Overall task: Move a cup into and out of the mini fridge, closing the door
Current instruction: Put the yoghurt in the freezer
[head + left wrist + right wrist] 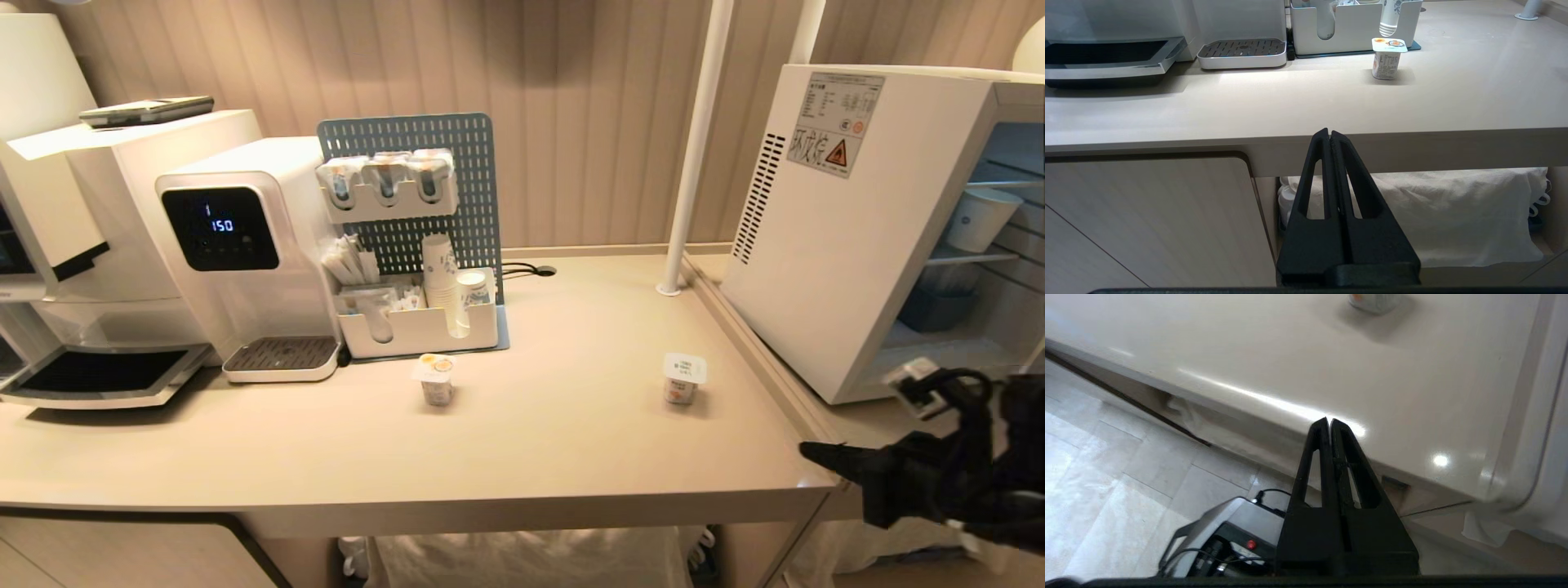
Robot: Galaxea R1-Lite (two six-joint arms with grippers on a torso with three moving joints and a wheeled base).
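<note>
Countertop (571, 441) in pale beige runs across the scene, with tall white appliances filling its far left. On the far right stands the mini fridge (849, 245), white, vent slots and a warning sticker on its side; its interior is exposed, showing wire shelves and a white cup (980, 219) on the middle shelf, while the door itself lies outside the head view. Left of centre sits a white water dispenser (245, 253) with a black display, and beside it a blue pegboard organiser (416, 237) with a white tray of paper cups. Two small sealed yogurt cups stand upright and well apart on the bare counter: one (438, 380) near the organiser, the other (684, 378) closer to the fridge. The right gripper (816, 451) hovers off the counter's near right corner, fingers pressed together and empty. The left gripper (1329, 134) hangs below the counter's near edge, fingers likewise closed on nothing.
</note>
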